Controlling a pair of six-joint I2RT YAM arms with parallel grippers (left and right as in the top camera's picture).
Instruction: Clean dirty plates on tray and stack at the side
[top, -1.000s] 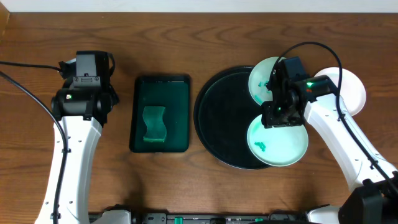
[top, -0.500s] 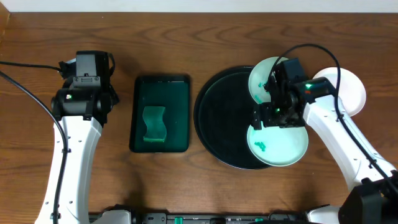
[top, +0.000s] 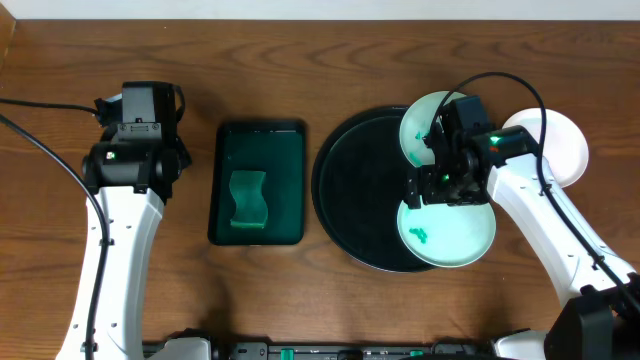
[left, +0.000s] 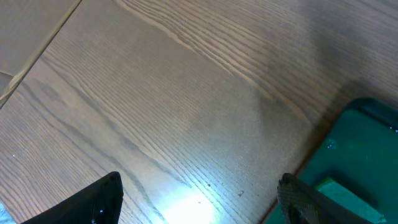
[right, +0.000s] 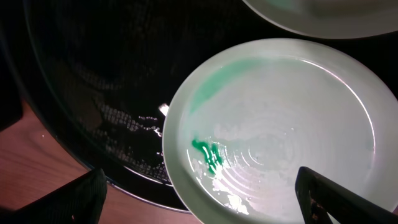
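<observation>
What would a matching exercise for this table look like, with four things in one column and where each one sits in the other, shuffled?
Things:
1. sponge
2. smeared plate
3. white plate
4. black tray

Places:
A. on the bare table, far right
B. just right of the green tray
C. inside the green tray
D. on the front part of the black tray

Pairs: 1-C, 2-D, 3-A, 4-B
</observation>
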